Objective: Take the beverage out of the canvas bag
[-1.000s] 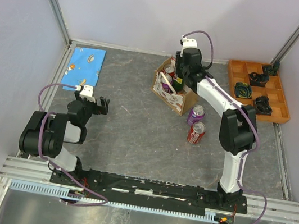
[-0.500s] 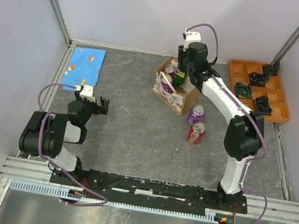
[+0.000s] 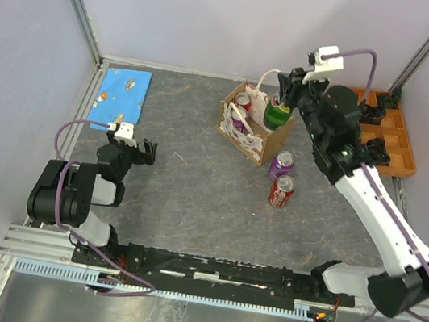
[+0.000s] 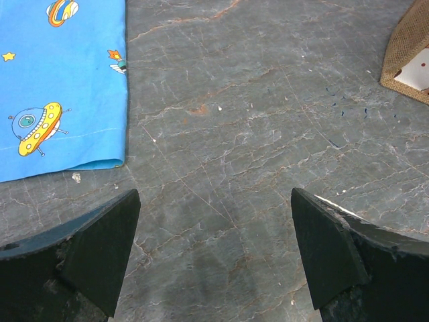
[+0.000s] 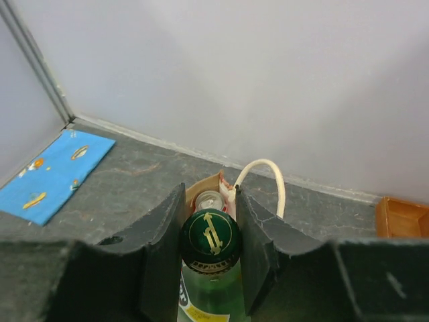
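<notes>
A grey marbled tabletop (image 3: 192, 198) between pale walls lies under me. My right gripper (image 3: 284, 100) is clamped on the neck of the green bottle (image 5: 211, 235), one finger on each side just below the cap. The bottle hangs upright, long axis vertical, above the far right corner of the canvas bag (image 3: 244, 137). Its base is low by the rim, and I cannot tell whether it has cleared it. The way out is over the bag's near right side. The bag holds at least a silver-topped can (image 5: 208, 200) and a purple one, and its white handle (image 5: 267, 176) arches just beside the bottle. My left gripper (image 4: 214, 201) rests spread wide and empty, well apart from the bag. The orange tray (image 3: 400, 162) holds small dark parts.
</notes>
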{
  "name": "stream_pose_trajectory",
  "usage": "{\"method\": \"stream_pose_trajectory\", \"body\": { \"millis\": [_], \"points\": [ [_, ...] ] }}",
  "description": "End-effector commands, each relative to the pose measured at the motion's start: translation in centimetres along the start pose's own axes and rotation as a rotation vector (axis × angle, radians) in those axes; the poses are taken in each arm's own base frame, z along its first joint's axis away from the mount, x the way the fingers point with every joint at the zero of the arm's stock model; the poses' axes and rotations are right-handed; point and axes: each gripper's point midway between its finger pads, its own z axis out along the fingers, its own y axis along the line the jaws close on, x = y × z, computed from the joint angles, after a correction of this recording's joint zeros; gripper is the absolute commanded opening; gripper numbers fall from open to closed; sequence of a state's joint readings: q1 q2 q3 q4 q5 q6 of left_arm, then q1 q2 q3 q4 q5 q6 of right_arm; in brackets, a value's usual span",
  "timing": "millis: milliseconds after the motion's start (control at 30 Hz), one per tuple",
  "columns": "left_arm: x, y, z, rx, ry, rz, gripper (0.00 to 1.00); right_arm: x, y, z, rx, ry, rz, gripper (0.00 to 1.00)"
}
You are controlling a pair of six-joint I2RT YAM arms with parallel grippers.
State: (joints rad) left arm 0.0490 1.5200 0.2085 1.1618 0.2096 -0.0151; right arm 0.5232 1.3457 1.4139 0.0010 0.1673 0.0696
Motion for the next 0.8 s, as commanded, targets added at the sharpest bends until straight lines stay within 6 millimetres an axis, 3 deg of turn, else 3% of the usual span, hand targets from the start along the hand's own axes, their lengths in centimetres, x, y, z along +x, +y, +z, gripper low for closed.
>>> {"method": "stream_pose_trajectory", "body": {
  "millis": [0, 133, 300, 767],
  "points": [
    [-1.7, 0.5, 0.4, -0.019, -0.064, 0.028, 0.99, -4.5, 1.4, -3.8, -0.065, -0.155, 0.023, 0.00],
    [-1.6, 0.5, 0.3, -0.019, -0.061, 0.027, 0.99, -2.3, 2.5, -6.3, -0.101, -0.091, 0.036, 0.00],
    [-1.7, 0.5, 0.4, -0.020, -0.063, 0.028, 0.99, 1.9, 3.4, -7.5, -0.120, 0.022, 0.057, 0.00],
    [-1.7, 0.5, 0.4, -0.021, -0.064, 0.028, 0.99, 10.9, 4.9, -6.1, -0.116, 0.217, 0.062, 0.00]
  ]
}}
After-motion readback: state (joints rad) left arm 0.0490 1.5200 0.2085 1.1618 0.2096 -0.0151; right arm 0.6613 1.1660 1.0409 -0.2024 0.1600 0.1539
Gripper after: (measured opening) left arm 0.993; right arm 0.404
